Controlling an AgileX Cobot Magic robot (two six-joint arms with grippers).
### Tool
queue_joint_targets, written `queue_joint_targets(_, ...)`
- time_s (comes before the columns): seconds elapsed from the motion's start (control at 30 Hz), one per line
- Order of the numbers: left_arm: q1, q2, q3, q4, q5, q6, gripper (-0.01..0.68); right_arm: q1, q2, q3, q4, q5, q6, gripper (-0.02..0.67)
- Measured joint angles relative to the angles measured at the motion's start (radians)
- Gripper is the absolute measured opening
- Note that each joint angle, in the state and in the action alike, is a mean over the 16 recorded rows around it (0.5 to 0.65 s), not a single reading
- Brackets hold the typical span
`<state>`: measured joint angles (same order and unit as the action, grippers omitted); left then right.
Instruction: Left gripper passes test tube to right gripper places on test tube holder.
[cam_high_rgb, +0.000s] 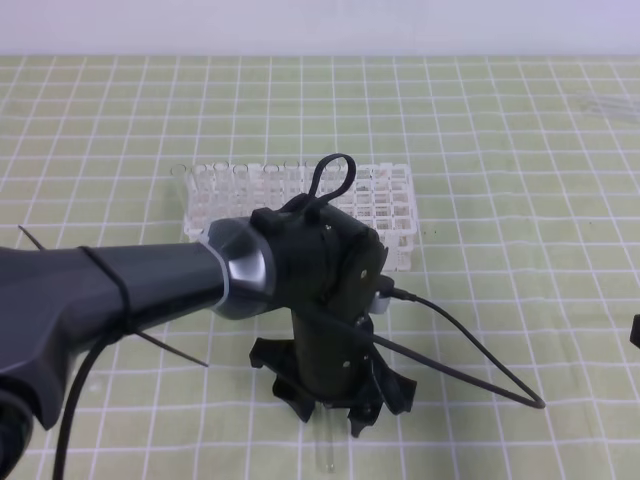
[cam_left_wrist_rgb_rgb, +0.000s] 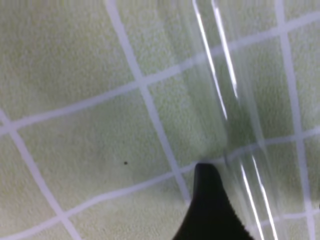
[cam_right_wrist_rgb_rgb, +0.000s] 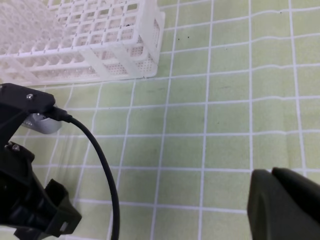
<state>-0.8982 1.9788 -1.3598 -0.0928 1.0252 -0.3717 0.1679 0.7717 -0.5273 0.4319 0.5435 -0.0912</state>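
The left arm (cam_high_rgb: 110, 290) has a dark grey shell, a silver-grey collar and a thin black tie around it. Its tool (cam_high_rgb: 335, 415) is black with claw fingers; one fingertip (cam_left_wrist_rgb_rgb: 210, 210) looks ribbed, though blurred. A black cable (cam_high_rgb: 450, 350) loops from the wrist.

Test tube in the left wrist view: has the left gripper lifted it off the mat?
No: the test tube lies flat on the green checked mat, beside one black fingertip.
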Motion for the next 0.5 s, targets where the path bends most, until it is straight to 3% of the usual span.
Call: queue_joint_targets(0.5,0.004,0.015,-0.003,0.002,0.007,0.027,0.403,0.000,0.000,0.000,0.012,0.003,0.000,-0.017)
